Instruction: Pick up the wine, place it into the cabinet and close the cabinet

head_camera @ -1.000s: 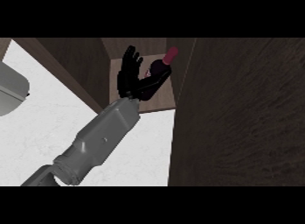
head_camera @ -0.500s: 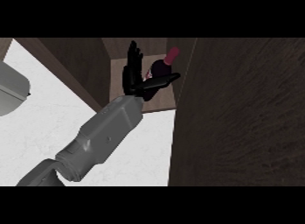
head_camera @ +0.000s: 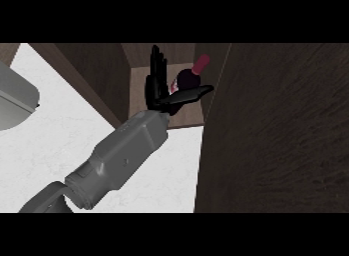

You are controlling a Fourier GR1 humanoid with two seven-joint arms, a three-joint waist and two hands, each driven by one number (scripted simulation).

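The left hand [head_camera: 161, 92] is spread wide, fingers straight and thumb stuck out, inside the brown wooden cabinet [head_camera: 96, 75]. The dark wine bottle with a red top [head_camera: 193, 72] stands in the cabinet, just behind the thumb. On the way out, the thumb could probably snag the bottle and tip it. Whether they touch is unclear. The cabinet's dark open door [head_camera: 280, 140] hides its right side.

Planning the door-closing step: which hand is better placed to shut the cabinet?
Left, probably. The left hand is open inside the cabinet beside the wine, next to the open door. The right hand is not in view.
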